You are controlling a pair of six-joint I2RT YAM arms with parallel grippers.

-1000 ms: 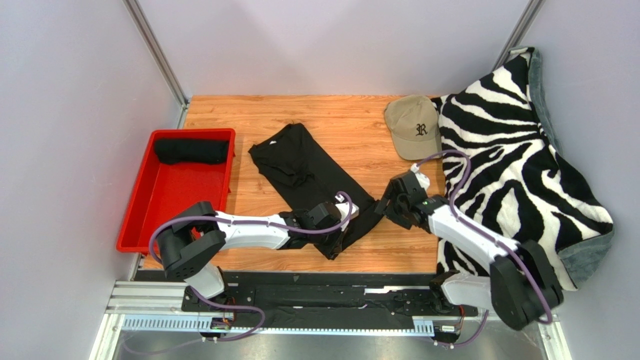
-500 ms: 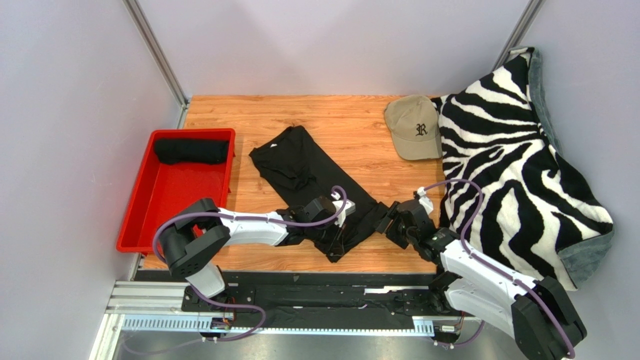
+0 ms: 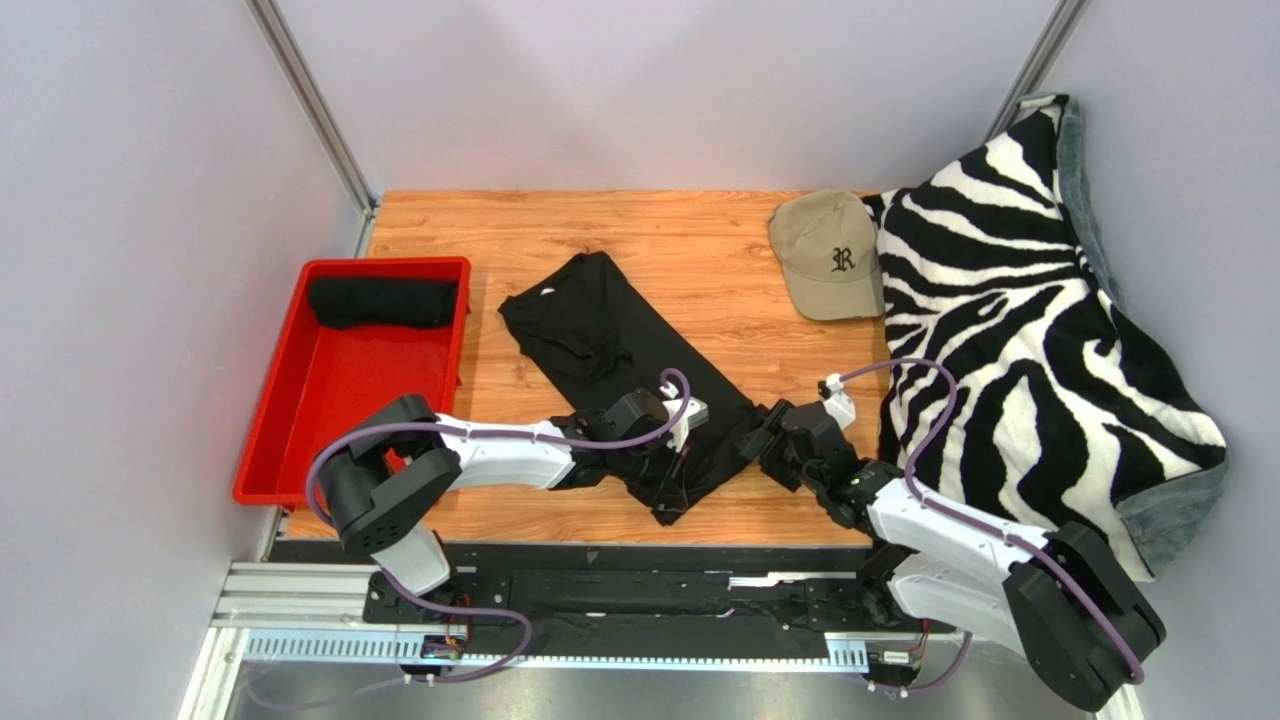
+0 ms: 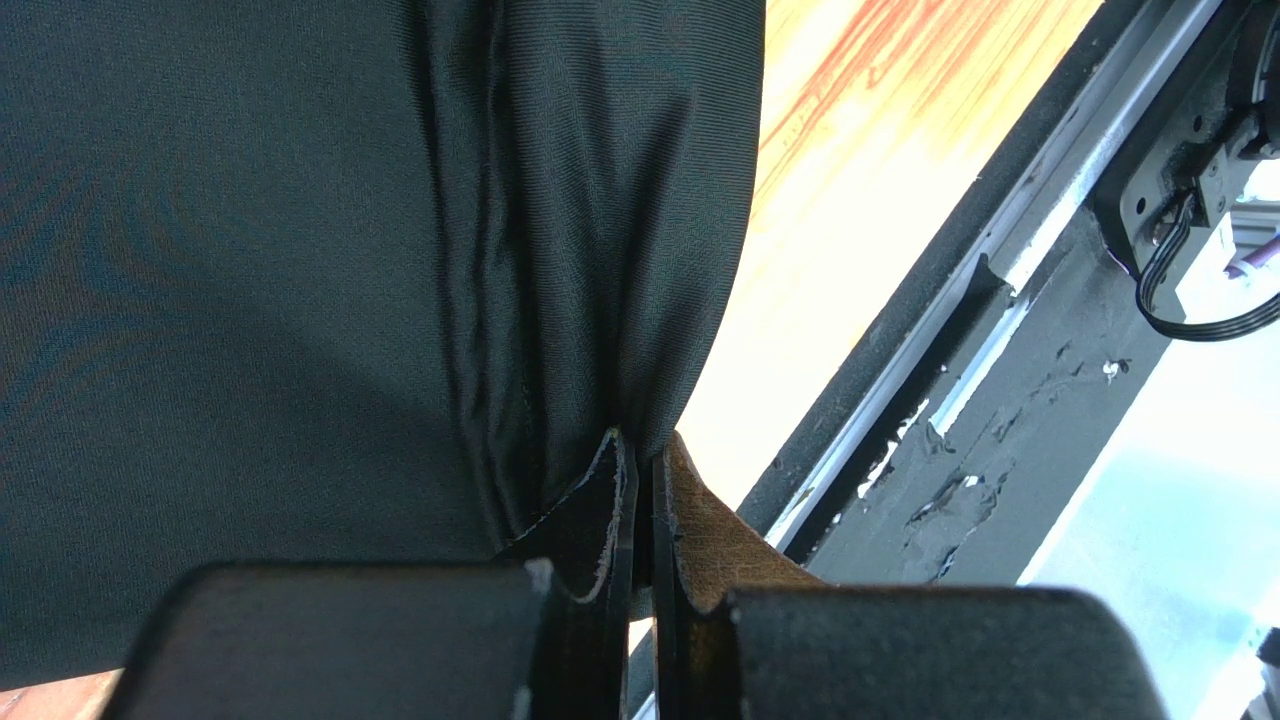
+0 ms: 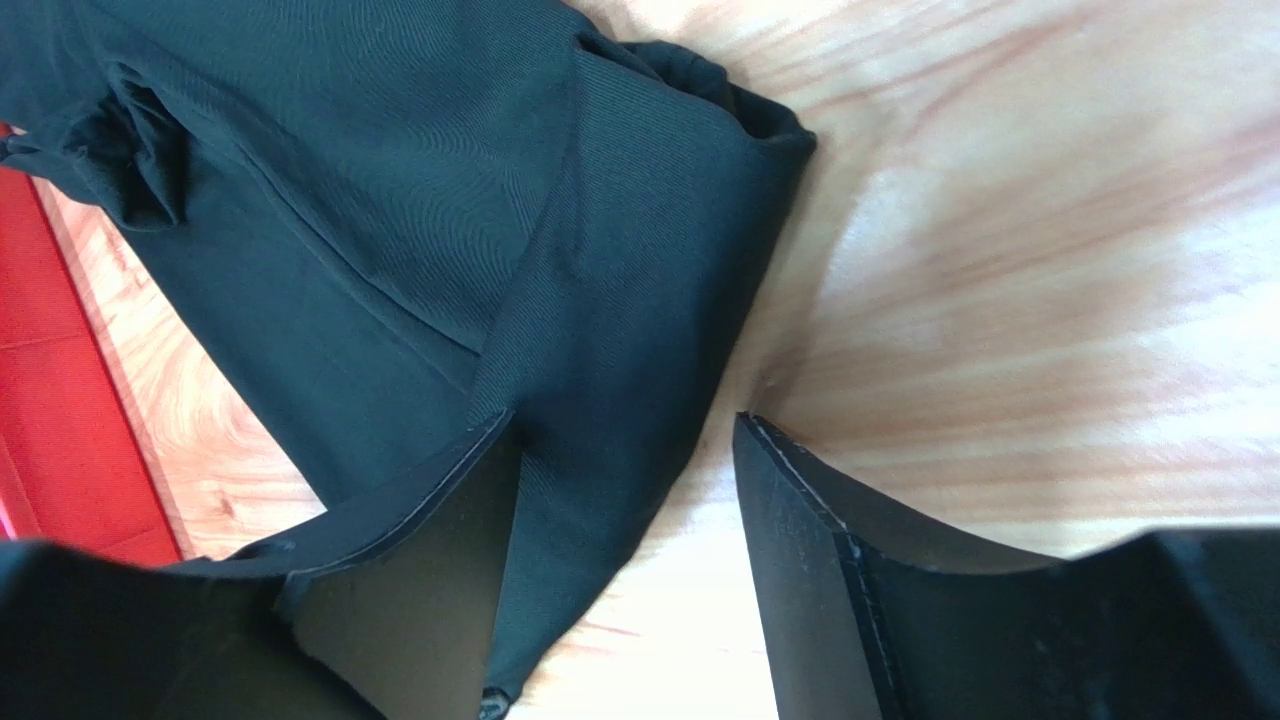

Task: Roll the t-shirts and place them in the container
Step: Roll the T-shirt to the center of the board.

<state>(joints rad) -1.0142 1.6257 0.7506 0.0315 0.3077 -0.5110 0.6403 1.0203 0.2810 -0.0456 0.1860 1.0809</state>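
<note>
Black shirt [image 3: 601,323] pinched at its near corner by the left gripper [image 4: 643,450].
Its jaws were clamped together on a fold of cloth; the right gripper [image 5: 624,435] stood with jaws apart at the shirt's right edge, one finger over cloth, one over bare table [image 3: 706,248]. The shirt lay slantwise mid-table, beside a red tray [image 3: 353,405] holding a rolled shirt [image 3: 383,303].

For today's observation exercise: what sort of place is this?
Probably a robot test booth: plain grey walls, two arms bolted at a wooden table, a black t-shirt and red tray.
</note>
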